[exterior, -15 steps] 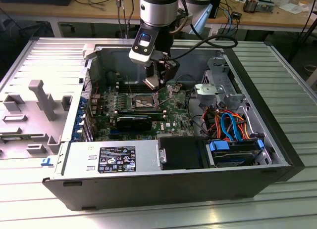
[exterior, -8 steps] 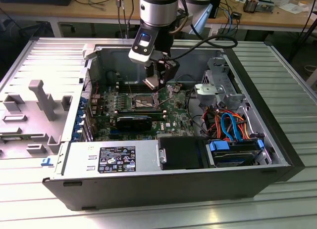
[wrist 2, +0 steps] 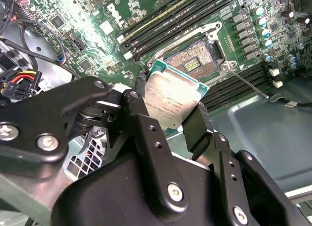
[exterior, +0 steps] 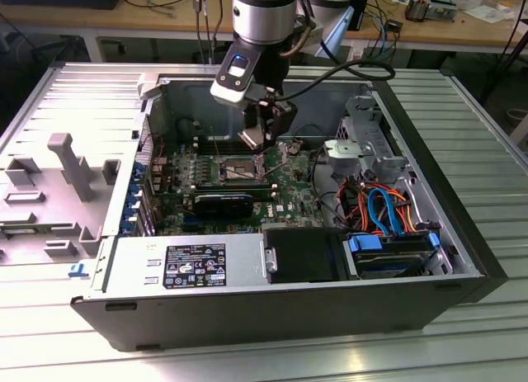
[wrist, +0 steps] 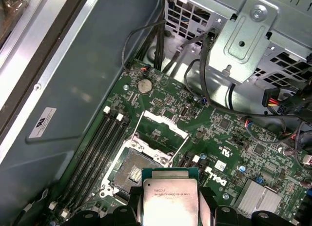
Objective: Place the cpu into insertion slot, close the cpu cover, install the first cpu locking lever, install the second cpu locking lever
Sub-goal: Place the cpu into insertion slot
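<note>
The cpu (wrist 2: 173, 101), a flat square chip with a silver top, is pinched by its edges between the black fingers (wrist 2: 146, 133) of my gripper (exterior: 264, 145), which is clamped onto it. In both wrist views I see the chip held in the air, close over one edge of the insertion slot (wrist: 130, 171) and not seated in it. The slot lies bare, its gold contacts showing. The cpu cover (wrist: 165, 122) stands open at the slot's right side. Everything sits on the green motherboard (exterior: 289, 192) inside the open computer case (exterior: 247, 308), beside the long memory slots (wrist: 95, 148).
</note>
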Controlling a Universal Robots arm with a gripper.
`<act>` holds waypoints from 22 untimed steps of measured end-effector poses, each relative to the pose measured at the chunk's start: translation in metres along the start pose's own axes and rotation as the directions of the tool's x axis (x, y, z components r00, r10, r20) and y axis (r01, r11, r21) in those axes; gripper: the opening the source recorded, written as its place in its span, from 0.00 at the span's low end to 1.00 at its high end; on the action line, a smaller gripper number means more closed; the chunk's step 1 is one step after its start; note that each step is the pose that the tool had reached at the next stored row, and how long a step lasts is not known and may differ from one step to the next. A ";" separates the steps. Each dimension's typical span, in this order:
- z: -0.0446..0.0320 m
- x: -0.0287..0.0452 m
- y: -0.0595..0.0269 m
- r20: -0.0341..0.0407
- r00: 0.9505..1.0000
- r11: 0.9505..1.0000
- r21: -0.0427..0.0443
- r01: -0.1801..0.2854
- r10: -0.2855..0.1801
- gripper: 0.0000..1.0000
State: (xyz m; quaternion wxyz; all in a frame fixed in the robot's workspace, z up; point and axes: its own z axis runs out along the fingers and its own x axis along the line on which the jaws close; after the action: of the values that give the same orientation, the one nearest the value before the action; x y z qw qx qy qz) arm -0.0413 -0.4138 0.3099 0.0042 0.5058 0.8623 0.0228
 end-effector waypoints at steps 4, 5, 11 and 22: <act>0.0000 0.0000 0.0000 0.001 1.000 1.000 0.000 -0.013 0.013 0.55; 0.0000 0.0000 0.0000 0.001 1.000 1.000 0.000 -0.018 0.018 0.55; 0.0001 0.0001 0.0000 0.004 0.999 0.999 0.000 -0.047 0.047 0.55; 0.0032 0.0011 0.0005 0.028 0.986 0.987 0.007 -0.163 0.162 0.55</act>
State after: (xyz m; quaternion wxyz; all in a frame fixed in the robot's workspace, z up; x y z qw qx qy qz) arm -0.0414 -0.4124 0.3068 0.0117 0.5747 0.8182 0.0123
